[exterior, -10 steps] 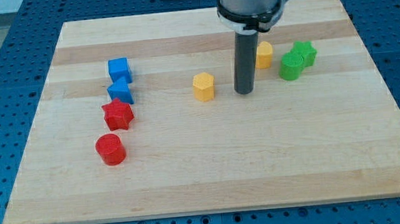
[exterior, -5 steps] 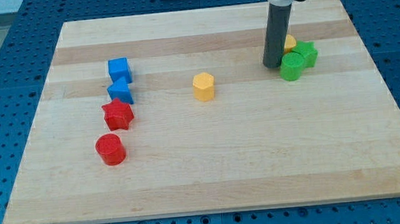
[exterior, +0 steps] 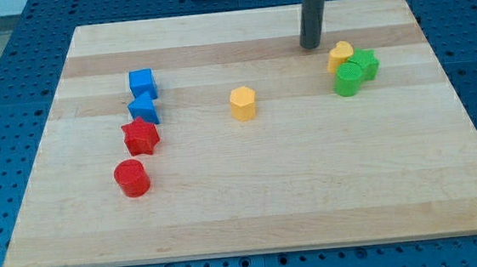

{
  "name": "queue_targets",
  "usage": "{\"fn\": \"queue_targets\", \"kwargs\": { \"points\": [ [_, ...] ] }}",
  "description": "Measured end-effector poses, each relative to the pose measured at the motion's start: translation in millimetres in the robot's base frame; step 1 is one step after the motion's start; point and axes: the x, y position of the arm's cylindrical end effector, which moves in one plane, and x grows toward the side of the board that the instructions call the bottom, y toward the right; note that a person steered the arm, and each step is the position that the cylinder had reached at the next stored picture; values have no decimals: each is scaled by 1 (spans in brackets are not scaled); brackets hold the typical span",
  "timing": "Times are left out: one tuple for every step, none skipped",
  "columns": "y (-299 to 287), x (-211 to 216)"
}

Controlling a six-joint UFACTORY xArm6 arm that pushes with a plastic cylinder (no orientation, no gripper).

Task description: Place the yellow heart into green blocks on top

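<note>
The yellow heart (exterior: 340, 55) lies near the view's top right, touching the green star (exterior: 364, 63) on its right and the green cylinder (exterior: 348, 80) just below it. The three blocks form one tight cluster. My tip (exterior: 310, 46) stands on the board up and to the left of the yellow heart, a small gap apart from it. The rod rises straight out of the view's top.
A yellow hexagon (exterior: 242, 102) sits mid-board. At the left are a blue cube (exterior: 141, 82), a second blue block (exterior: 144, 108), a red star (exterior: 141, 137) and a red cylinder (exterior: 131, 177). The wooden board (exterior: 253, 209) rests on a blue perforated table.
My tip moved right from beside the yellow hexagon, pushed the yellow heart against the green blocks, then drew back up and left. The heart now shows fully.
</note>
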Motion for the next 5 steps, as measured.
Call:
{"fn": "queue_targets", "kwargs": {
  "points": [
    [11, 13],
    [19, 25],
    [32, 31],
    [43, 33],
    [44, 33]
  ]
}}
